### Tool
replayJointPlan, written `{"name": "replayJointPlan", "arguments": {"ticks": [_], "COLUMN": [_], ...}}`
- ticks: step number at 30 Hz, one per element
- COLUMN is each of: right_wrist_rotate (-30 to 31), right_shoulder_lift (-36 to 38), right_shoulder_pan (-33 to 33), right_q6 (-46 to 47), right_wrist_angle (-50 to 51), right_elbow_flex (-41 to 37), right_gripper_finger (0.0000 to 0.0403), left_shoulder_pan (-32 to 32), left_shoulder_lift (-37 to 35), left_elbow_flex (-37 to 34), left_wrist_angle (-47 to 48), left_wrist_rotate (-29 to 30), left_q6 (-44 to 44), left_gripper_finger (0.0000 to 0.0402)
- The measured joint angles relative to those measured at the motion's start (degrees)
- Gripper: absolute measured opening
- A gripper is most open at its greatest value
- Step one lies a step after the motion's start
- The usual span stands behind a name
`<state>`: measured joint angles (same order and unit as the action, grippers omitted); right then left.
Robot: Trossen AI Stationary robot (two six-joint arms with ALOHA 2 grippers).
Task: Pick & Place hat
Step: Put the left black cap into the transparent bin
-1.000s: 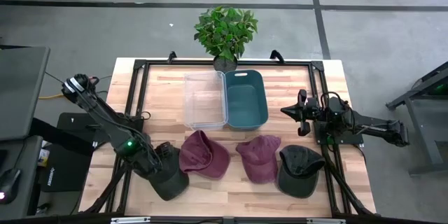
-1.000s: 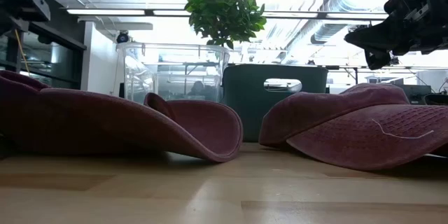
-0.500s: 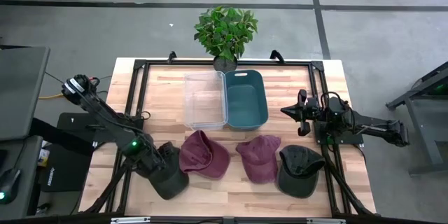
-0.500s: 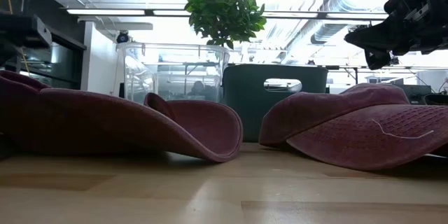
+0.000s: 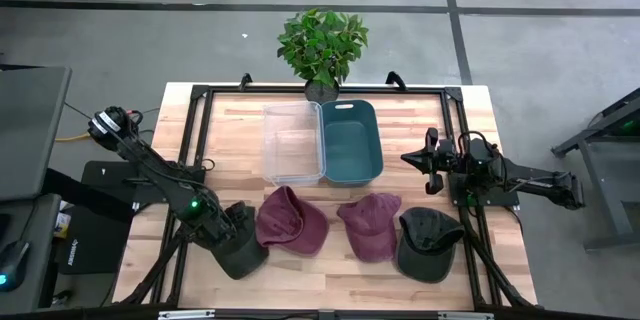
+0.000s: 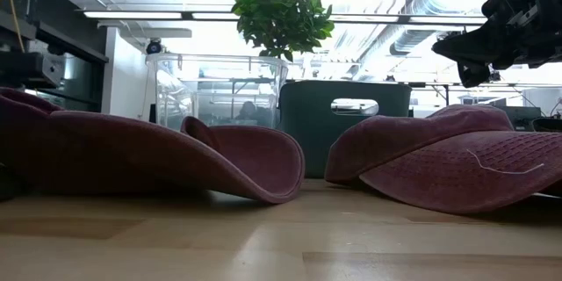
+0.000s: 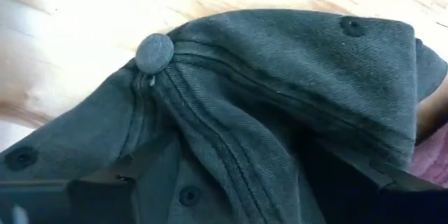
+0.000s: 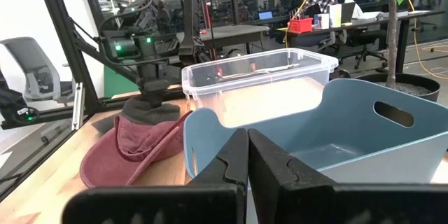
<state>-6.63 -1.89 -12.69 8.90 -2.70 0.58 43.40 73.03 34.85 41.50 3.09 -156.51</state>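
Observation:
Several hats lie in a row near the table's near edge. A dark grey hat (image 5: 241, 256) sits at the left, with my left gripper (image 5: 226, 232) down on it and closing on its crown. To its right lie a maroon hat (image 5: 291, 222), a second maroon hat (image 5: 370, 226) and another dark hat (image 5: 429, 243), each resting on the wood. My right gripper (image 5: 431, 163) waits, shut, above the table's right side, by the teal bin (image 5: 351, 141). My left gripper is closing on the dark grey hat at a raised fold of its crown (image 7: 238, 147), just below the top button (image 7: 154, 51). The bunched cloth lies between the two fingers (image 7: 122, 182), which come from above. The hat still rests on the table.
A clear bin (image 5: 293, 144) and the teal bin stand side by side at the table's far middle, with a potted plant (image 5: 322, 46) behind them. Bare wood (image 5: 230, 130) lies to the left of the bins and along the near edge.
My left arm has eased down a little, staying on the dark grey hat. The hat has shifted slightly with it, and its outline has drawn in. In the low view a part of the arm has sunk lower.

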Motion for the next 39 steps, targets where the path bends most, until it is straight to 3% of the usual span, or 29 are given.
{"name": "replayJointPlan", "arguments": {"ticks": [17,31,39], "right_wrist_rotate": [0.00,0.00,0.00], "right_shoulder_lift": [-0.02,-0.02,-0.02], "right_shoulder_pan": [0.00,-0.02,0.00], "right_q6": [0.00,-0.01,0.00], "right_wrist_angle": [-0.02,-0.02,-0.02], "right_elbow_flex": [0.00,0.00,0.00], "right_gripper_finger": [0.0000,0.0000,0.0000], "left_shoulder_pan": [0.10,0.11,0.24], "left_shoulder_lift": [0.00,-0.33,-4.82], "left_elbow_flex": [-0.04,0.03,0.05], "left_wrist_angle": [0.20,-1.13,0.07], "left_wrist_rotate": [0.31,-0.22,0.69], "left_q6": [1.98,4.76,5.40], "left_gripper_finger": [0.0008,0.0001,0.0000]}}
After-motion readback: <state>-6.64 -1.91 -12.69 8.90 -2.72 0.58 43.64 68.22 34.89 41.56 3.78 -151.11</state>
